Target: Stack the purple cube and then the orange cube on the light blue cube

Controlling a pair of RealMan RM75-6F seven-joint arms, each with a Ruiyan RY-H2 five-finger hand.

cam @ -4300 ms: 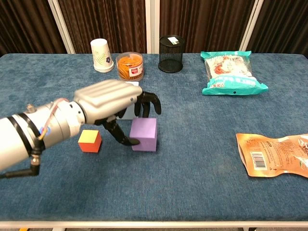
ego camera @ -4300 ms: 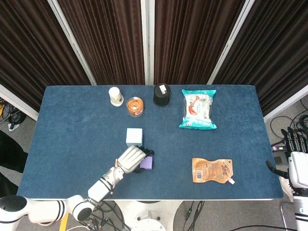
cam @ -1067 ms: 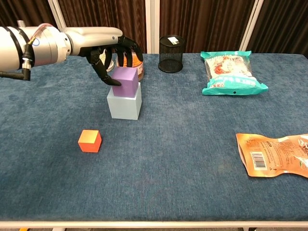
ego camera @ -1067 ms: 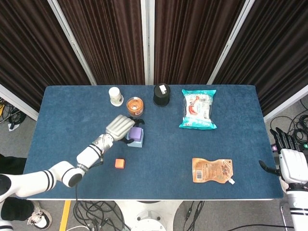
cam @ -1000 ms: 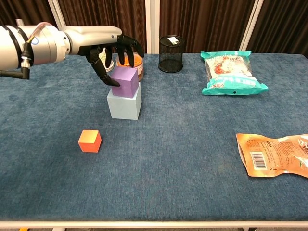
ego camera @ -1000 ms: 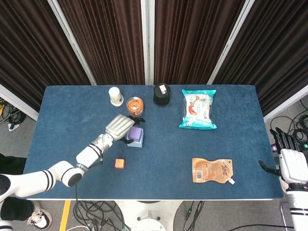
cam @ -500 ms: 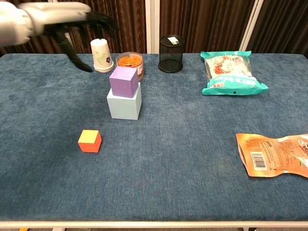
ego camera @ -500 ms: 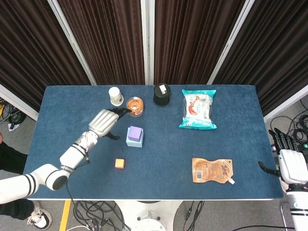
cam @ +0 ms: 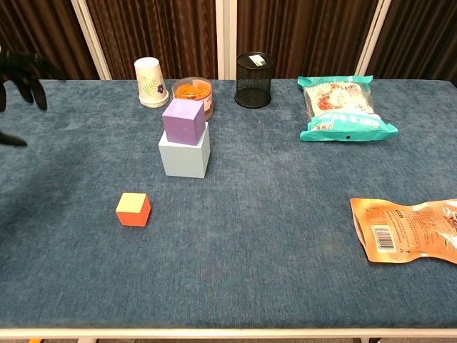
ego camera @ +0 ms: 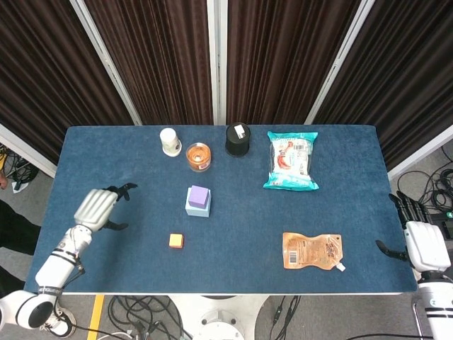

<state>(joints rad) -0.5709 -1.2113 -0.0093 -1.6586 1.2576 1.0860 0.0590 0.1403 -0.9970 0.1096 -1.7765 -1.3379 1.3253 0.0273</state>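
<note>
Purple cube (cam: 183, 121) now sits released on the light blue cube (cam: 184, 156), the left hand (ego camera: 95, 207) withdrawn to the table's left with fingers spread and empty, leaving only the orange cube (cam: 133, 209), still on the cloth nearby, to stack.

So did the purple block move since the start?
Yes. The purple cube went up from the table onto the light blue cube, farther from the table's near edge.
</note>
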